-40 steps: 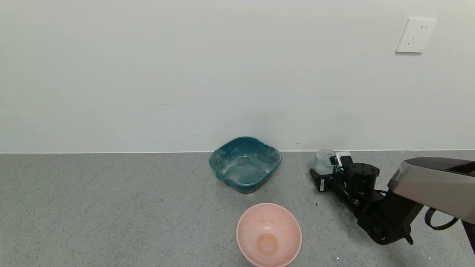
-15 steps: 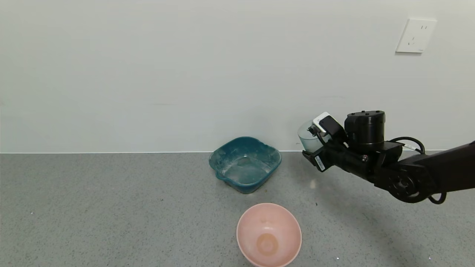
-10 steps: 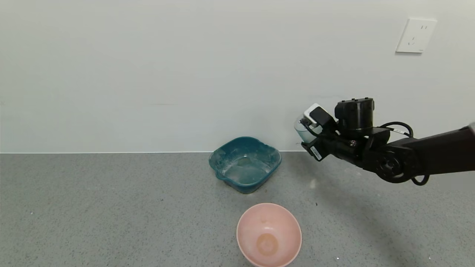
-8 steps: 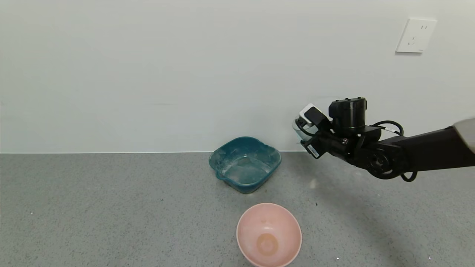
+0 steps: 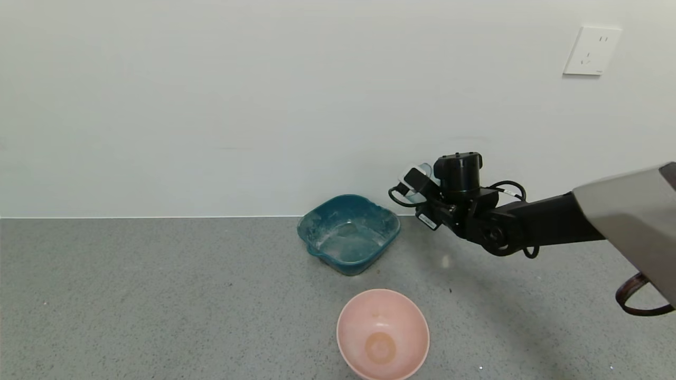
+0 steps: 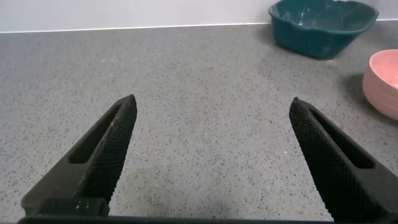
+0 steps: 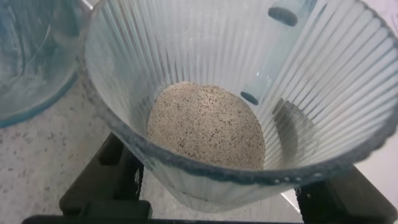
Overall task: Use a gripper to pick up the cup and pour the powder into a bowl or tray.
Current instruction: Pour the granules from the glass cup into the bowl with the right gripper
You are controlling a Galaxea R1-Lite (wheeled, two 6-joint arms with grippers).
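1. The right gripper (image 5: pixel 420 198) hangs in the air just right of the teal basin (image 5: pixel 348 233), clenched on the ribbed clear cup (image 5: pixel 421 182), which is well off the countertop (image 5: pixel 158 295).
2. The right wrist view looks into the cup (image 7: pixel 236 99): a mound of off-white powder (image 7: pixel 206 126) sits at its bottom, the cup tilted.
3. The teal basin, dusted white, stands near the wall (image 5: pixel 211 105), with the basin's edge (image 7: pixel 31 68) visible beside the cup.
4. A pink bowl (image 5: pixel 383 334) sits nearer the robot, apart from the basin.
5. The left gripper (image 6: pixel 211 155) hovers low over bare countertop, its 2 fingers spread wide, grasping nothing, well apart from both bowls.
6. A wall socket (image 5: pixel 591 50) is mounted above the right arm.
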